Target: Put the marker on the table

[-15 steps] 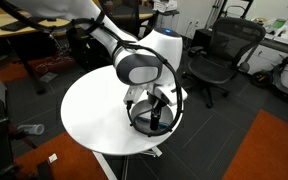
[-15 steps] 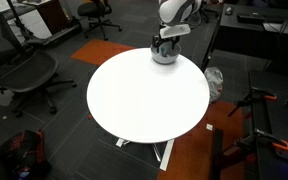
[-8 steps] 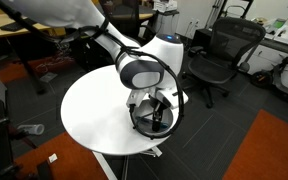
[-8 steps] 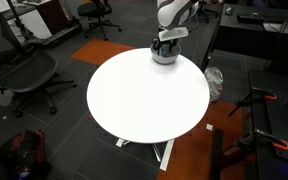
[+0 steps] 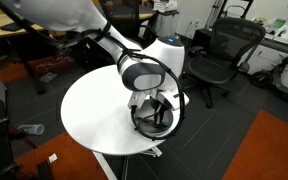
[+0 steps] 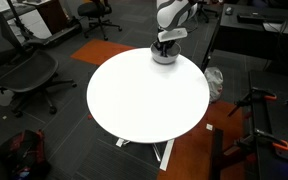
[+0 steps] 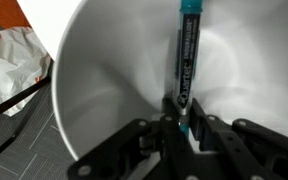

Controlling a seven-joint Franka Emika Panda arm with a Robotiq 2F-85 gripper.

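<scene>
In the wrist view the marker (image 7: 188, 55), dark with a teal cap, lies along the inside of the grey bowl (image 7: 104, 80). My gripper (image 7: 182, 122) is shut on its near end, the jaws pressed against both sides. In both exterior views the gripper (image 5: 156, 110) (image 6: 165, 44) reaches down into the bowl (image 5: 142, 126) (image 6: 164, 57), which stands near the edge of the round white table (image 5: 94, 110) (image 6: 144, 100). The marker is hidden in the second of them.
Black office chairs (image 5: 219, 55) (image 6: 24, 70) stand around the table. A crumpled white bag (image 7: 9, 65) lies on the floor beside the bowl's side of the table. Black stands (image 6: 264, 110) rise beyond the table edge. A wooden desk (image 5: 24, 25) is behind.
The jaws have closed from wide open onto the marker's end inside the bowl. The arm has lowered a little.
</scene>
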